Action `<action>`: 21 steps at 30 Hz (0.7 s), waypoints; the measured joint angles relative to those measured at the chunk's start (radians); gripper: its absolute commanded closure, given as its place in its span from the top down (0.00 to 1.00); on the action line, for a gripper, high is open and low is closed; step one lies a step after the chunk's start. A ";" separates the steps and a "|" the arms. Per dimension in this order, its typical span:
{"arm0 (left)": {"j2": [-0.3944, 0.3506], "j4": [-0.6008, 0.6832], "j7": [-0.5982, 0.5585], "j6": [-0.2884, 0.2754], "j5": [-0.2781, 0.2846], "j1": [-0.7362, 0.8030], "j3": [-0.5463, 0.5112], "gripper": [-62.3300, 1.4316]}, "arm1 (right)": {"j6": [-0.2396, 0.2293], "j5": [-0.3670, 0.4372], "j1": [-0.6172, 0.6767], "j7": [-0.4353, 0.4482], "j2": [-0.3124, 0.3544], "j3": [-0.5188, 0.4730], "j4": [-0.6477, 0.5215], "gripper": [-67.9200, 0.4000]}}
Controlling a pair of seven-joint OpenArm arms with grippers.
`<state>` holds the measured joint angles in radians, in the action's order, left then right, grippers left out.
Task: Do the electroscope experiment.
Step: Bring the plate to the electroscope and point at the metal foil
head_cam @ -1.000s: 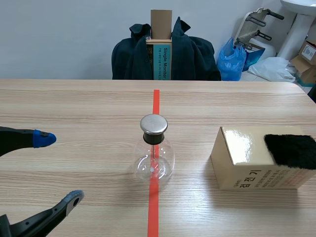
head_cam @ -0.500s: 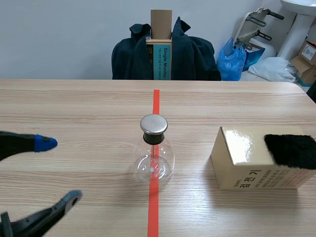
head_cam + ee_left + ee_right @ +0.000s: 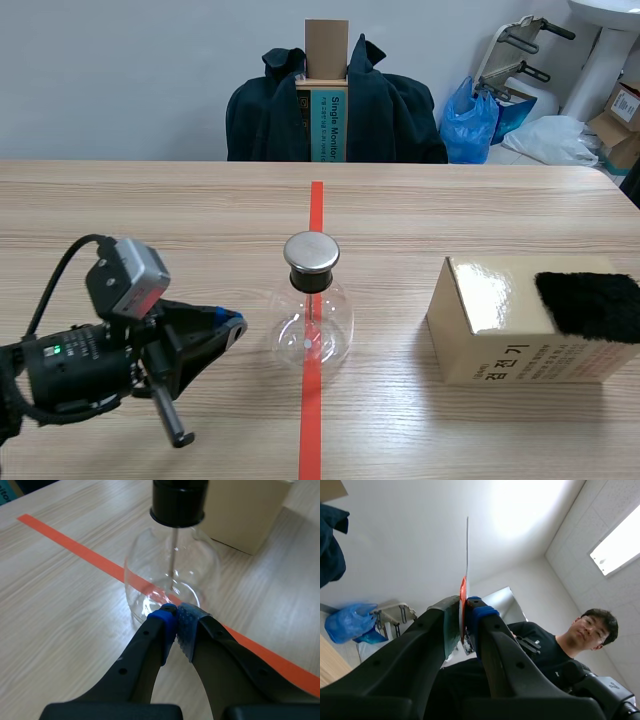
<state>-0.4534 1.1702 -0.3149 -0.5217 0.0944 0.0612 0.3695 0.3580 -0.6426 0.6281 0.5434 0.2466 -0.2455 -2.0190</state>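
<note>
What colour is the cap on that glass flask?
The cap is shiny silver, above a black collar; the scene view shows it best.

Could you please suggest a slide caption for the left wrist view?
Left claw, shut, tips at the base of the glass electroscope flask on the orange tape line, tan box beyond.

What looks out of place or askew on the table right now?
Nothing spilled or toppled: the flask stands upright on the tape line, and the box with black fur on top sits flat. One oddity: the right claw aims up at the ceiling, shut on a thin sheet.
</note>
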 measured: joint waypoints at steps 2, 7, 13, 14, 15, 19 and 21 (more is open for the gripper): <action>0.016 -0.035 0.000 0.010 0.000 -0.039 0.024 0.05 | 0.000 0.000 -0.016 -0.001 0.000 0.027 0.000 0.02; 0.024 -0.079 -0.001 0.014 0.000 -0.058 0.032 0.05 | 0.000 -0.004 -0.041 -0.002 0.000 0.087 0.000 0.02; 0.026 -0.087 -0.011 0.018 0.000 -0.052 0.037 0.05 | 0.000 -0.048 -0.063 -0.023 0.000 0.180 0.000 0.02; 0.029 -0.088 -0.011 0.025 0.000 -0.052 0.037 0.05 | 0.000 -0.049 -0.066 -0.033 0.000 0.198 0.000 0.02; 0.032 -0.088 -0.011 0.025 0.000 -0.052 0.037 0.05 | 0.000 -0.057 -0.069 -0.043 0.000 0.215 0.000 0.02; 0.037 -0.088 -0.011 0.032 0.000 -0.049 0.037 0.05 | 0.000 -0.108 -0.087 -0.091 0.000 0.285 0.000 0.02; 0.037 -0.088 -0.011 0.033 0.000 -0.045 0.037 0.05 | 0.000 -0.138 -0.091 -0.095 0.000 0.316 0.005 0.02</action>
<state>-0.4160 1.0821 -0.3260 -0.4885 0.0948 0.0162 0.4065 0.3584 -0.7807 0.5369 0.4484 0.2466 0.0708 -2.0136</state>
